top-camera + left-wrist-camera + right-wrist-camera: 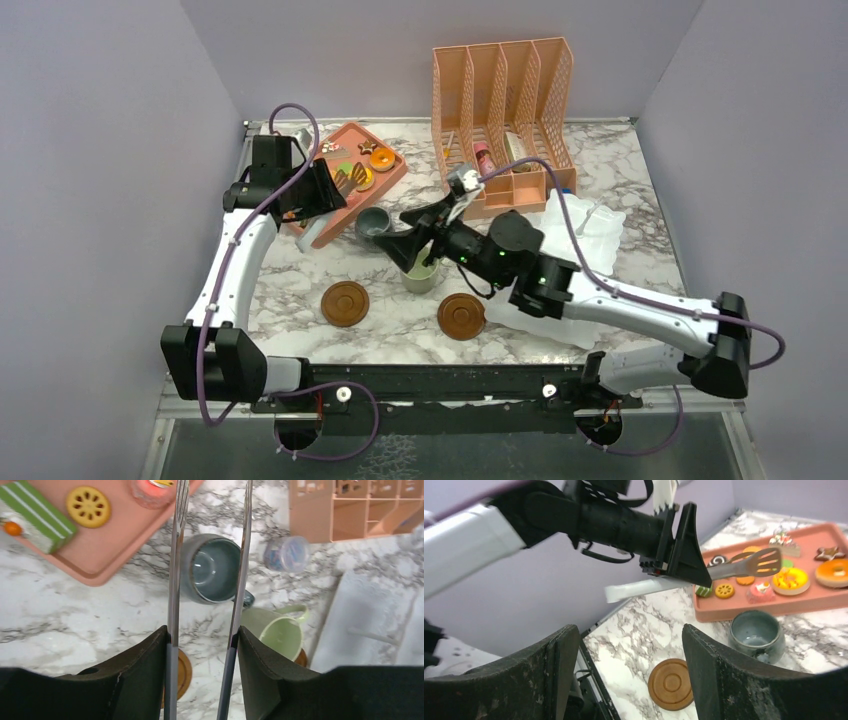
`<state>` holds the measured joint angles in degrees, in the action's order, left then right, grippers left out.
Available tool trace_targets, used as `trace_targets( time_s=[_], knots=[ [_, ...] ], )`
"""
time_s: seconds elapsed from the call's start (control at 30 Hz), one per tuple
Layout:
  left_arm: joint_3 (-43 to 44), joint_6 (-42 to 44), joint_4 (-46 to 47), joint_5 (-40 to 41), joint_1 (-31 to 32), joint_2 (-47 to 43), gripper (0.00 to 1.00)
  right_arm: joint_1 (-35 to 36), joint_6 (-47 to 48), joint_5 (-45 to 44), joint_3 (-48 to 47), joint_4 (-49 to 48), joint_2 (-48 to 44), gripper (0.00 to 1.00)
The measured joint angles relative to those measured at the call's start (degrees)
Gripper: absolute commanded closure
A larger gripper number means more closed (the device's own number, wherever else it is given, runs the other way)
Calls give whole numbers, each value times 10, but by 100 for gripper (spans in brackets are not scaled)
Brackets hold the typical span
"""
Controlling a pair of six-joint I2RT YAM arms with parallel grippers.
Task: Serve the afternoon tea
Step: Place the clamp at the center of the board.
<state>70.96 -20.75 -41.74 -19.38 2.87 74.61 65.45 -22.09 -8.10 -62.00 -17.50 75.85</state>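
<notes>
My left gripper [202,635] is shut on a pair of metal tongs [175,555]. The tongs' tips hang over the pink tray [325,225] of toy cookies and cakes [791,580]. A grey-blue mug [375,222] stands upright just off the tray's near corner. A pale green mug [422,278] stands on the marble between two round brown coasters [345,303] [461,316], touching neither. My right gripper [408,250] hovers right over the green mug. Its jaws [629,635] are open and empty, and its own view does not show that mug.
A peach file organiser [505,110] stands at the back. A tiny clear lilac cup [287,552] sits just in front of it. A white cloth [585,235] lies under the right arm. Purple walls close in the left, right and back sides.
</notes>
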Motion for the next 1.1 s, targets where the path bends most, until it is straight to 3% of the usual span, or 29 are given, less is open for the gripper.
trace_targets(
  time_s=[0.23, 0.53, 0.77, 1.1],
  knots=[
    [26, 30, -32, 118, -4, 22, 49, 0, 24, -1, 29, 37, -108, 19],
    [22, 35, -57, 170, -90, 22, 48, 0, 40, -2, 66, 66, -157, 19],
    [30, 50, -75, 195, -86, 30, 47, 0, 54, -3, 80, 78, -191, 19],
    [76, 68, -75, 249, -87, 108, 44, 0, 72, -2, 80, 102, -206, 18]
  ],
)
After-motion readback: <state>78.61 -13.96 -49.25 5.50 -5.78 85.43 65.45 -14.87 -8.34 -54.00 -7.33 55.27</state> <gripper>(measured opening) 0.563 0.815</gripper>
